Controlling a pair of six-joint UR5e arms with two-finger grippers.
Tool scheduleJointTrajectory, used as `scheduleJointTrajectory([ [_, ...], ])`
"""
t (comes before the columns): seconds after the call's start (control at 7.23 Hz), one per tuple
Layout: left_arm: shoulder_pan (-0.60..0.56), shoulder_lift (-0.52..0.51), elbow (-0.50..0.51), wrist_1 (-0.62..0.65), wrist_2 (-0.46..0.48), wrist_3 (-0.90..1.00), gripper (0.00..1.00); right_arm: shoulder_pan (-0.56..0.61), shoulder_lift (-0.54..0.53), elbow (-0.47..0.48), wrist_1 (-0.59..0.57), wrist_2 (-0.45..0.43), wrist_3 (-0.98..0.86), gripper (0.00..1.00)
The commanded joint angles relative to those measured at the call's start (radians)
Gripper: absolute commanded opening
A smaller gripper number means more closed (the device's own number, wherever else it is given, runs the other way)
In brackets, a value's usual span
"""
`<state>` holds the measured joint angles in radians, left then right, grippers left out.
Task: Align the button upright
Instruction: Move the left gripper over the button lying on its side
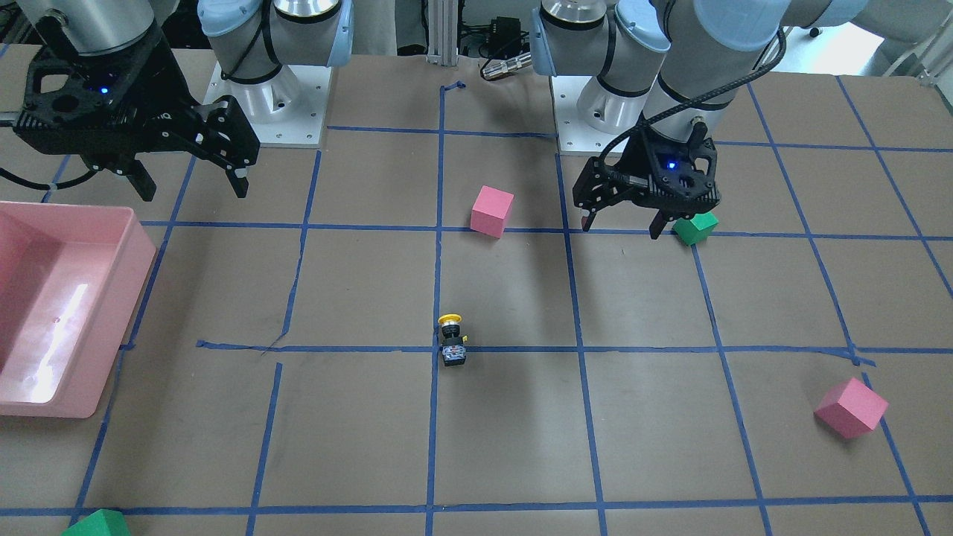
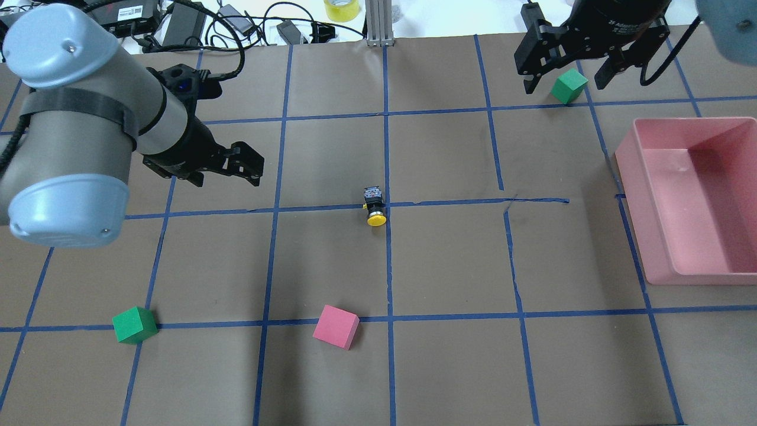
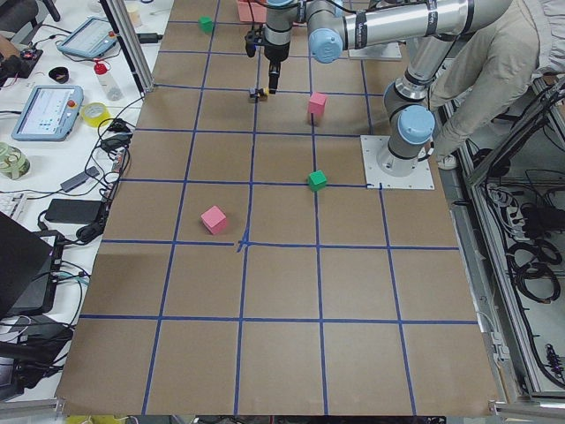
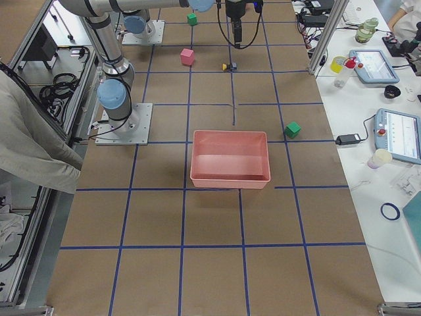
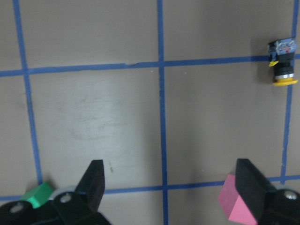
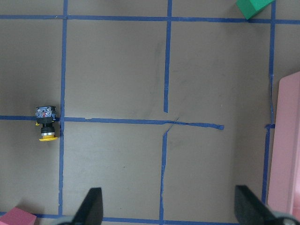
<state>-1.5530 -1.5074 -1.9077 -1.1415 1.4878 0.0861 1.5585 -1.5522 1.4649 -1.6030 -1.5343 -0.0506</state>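
The button [image 1: 452, 341] lies on its side near the table's middle, on a blue tape crossing. Its yellow cap points toward the robot's base and its grey block points away. It also shows in the overhead view [image 2: 375, 207], the left wrist view [image 5: 282, 63] and the right wrist view [image 6: 45, 123]. My left gripper [image 1: 622, 227] is open and empty, hovering well off to the button's side [image 2: 227, 177]. My right gripper [image 1: 192, 192] is open and empty, held high near the pink bin [image 2: 562, 83]. Neither gripper touches the button.
A pink bin [image 1: 112, 313] stands on my right side [image 2: 633, 195]. Pink cubes [image 1: 491, 211] [image 1: 851, 407] and green cubes [image 1: 696, 227] [image 1: 97, 523] lie scattered on the brown, blue-taped table. The floor around the button is bare.
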Motion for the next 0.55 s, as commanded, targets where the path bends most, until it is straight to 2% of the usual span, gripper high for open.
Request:
scheduleJointTrajectory([
  [0.0, -0.030, -0.054, -0.008, 0.103, -0.018, -0.032, 1.00, 0.000, 0.001, 0.000, 0.000, 0.000, 0.000, 1.00],
  [0.14, -0.076, -0.069, -0.016, 0.150, -0.011, -0.174, 1.00, 0.000, 0.001, 0.000, 0.000, 0.000, 0.000, 1.00],
  [0.28, -0.138, -0.085, -0.049, 0.264, -0.003, -0.192, 1.00, 0.000, 0.001, 0.000, 0.002, 0.000, 0.000, 1.00],
  [0.41, -0.185, -0.094, -0.132, 0.414, -0.001, -0.245, 1.00, 0.000, 0.003, 0.000, 0.000, 0.000, 0.000, 1.00],
])
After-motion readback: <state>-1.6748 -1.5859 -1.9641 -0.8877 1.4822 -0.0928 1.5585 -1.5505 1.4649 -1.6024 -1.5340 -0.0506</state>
